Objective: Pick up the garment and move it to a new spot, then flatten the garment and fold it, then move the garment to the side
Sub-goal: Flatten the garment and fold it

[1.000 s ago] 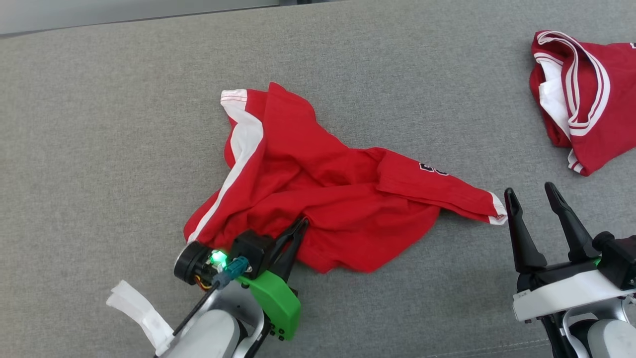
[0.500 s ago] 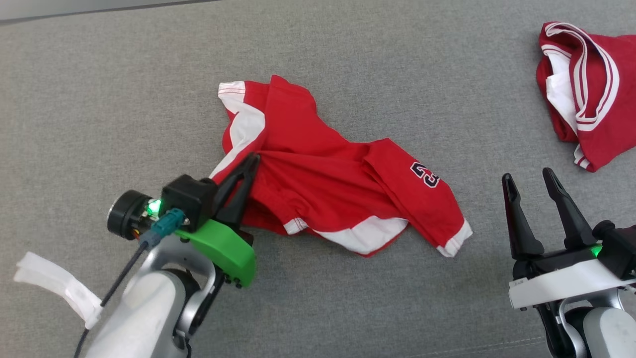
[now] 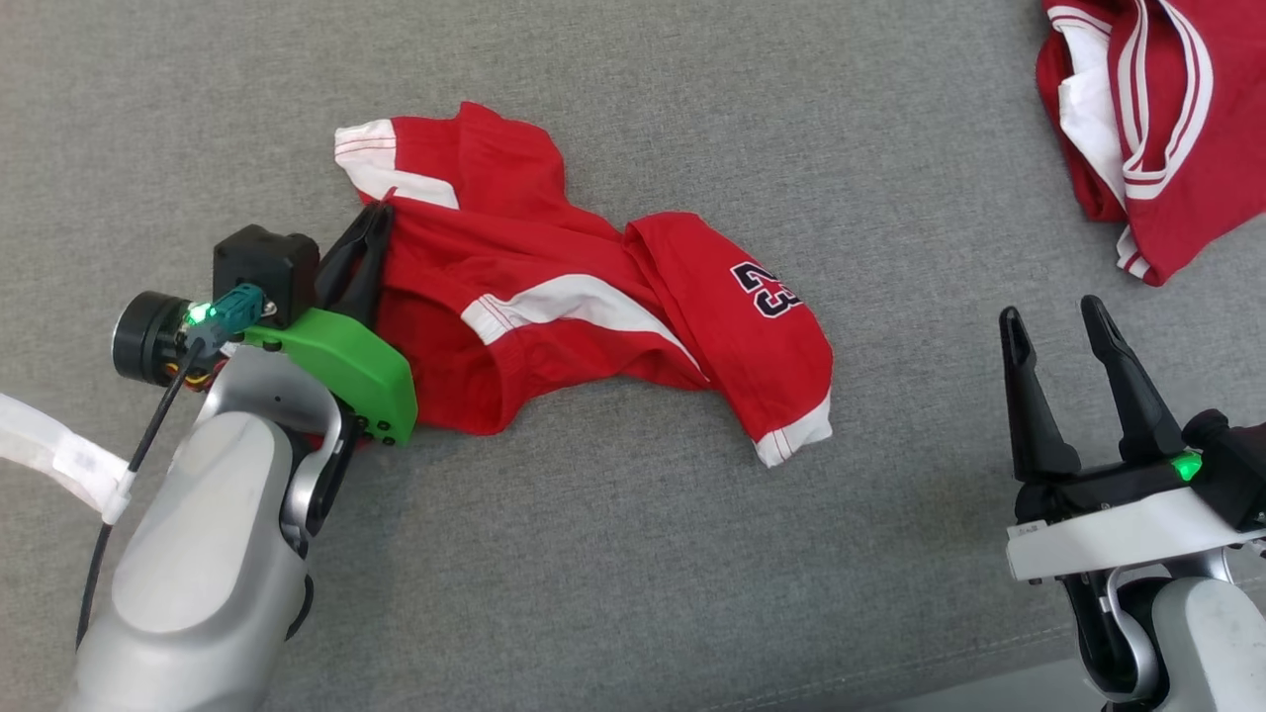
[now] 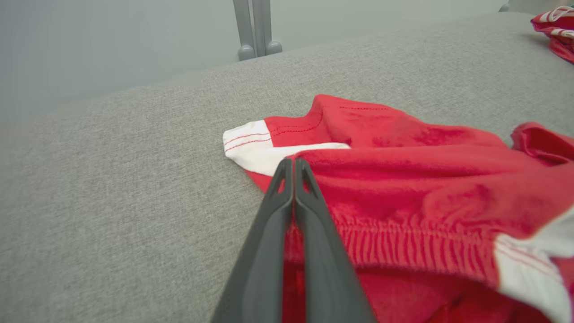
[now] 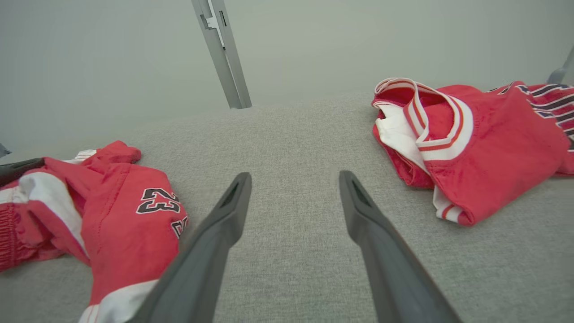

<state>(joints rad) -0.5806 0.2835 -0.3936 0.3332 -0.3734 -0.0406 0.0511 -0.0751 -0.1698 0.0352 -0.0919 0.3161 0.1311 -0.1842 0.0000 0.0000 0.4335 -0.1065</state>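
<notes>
Red garment [image 3: 554, 297] spreads rightward from the left gripper [image 3: 380, 212] clamping its edge.

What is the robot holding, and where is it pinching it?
The left gripper pinches the red shorts at the stretchy waistband edge; the right gripper is open and empty.

- A grey woven fabric surface [image 3: 633, 554] spreads across the head view, its weave fine and even.
- At its front edge, near the right corner, a paler smooth strip [image 3: 989, 692] lies beyond a stitched seam.
- A plain pale grey-green wall [image 4: 112, 45] stands behind the far edge.
- 2 slim grey metal uprights [image 4: 253, 27] with rounded feet stand side by side at that far edge.
- The right wrist view shows 1 slotted grey post [image 5: 222, 58] against the wall.
- The light is soft and diffuse, and the shadows are faint.
</notes>
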